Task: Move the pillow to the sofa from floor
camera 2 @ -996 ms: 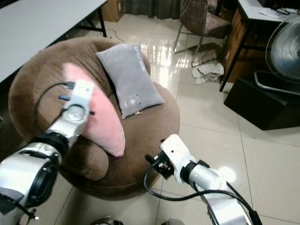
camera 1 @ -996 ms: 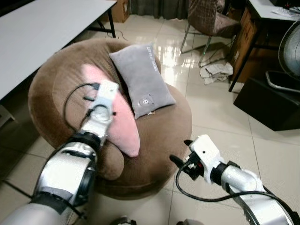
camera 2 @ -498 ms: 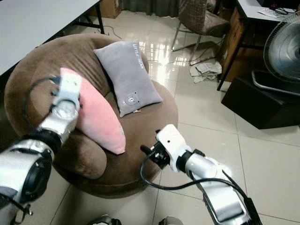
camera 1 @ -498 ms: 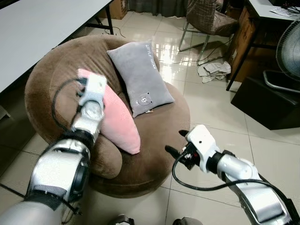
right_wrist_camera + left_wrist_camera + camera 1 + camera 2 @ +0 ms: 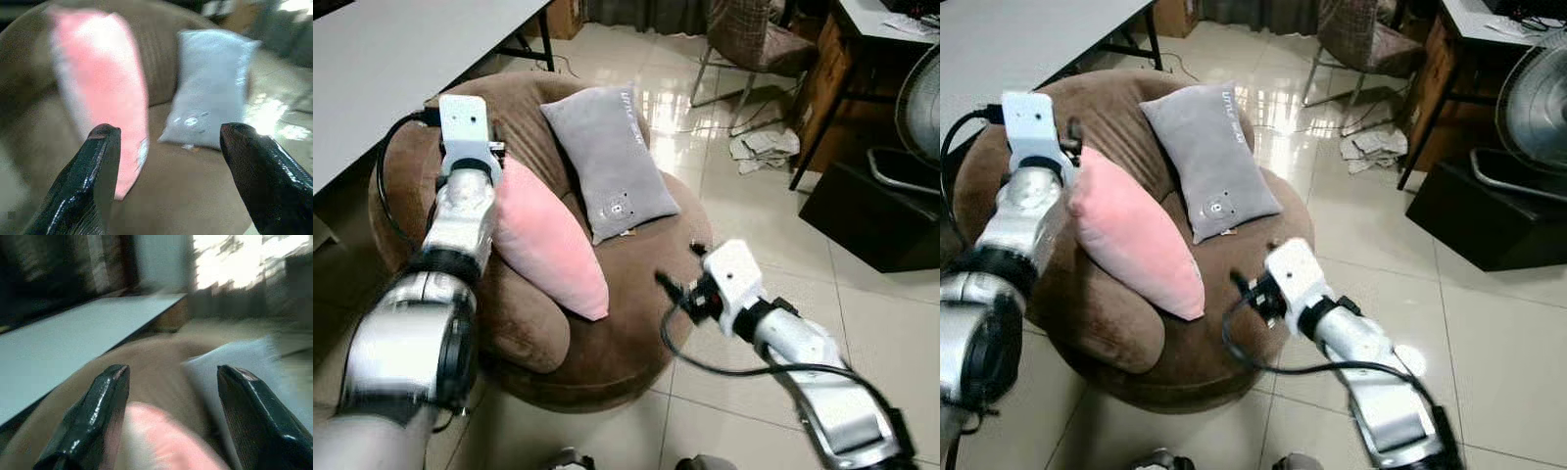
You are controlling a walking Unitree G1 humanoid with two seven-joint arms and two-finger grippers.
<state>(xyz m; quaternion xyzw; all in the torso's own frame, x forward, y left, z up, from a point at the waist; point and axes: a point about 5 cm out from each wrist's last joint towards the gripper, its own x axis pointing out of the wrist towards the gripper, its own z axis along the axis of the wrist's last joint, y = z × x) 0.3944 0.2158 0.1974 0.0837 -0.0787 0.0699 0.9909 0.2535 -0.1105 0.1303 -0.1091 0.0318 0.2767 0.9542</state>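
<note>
Pink pillow is sitting on my round brown sofa, propped against the backrest right next to a grey pillow. My left gripper is up above the pink one with its fingers spread and nothing between them. My right gripper hovers over the seat's front edge, also wide open and empty.
</note>
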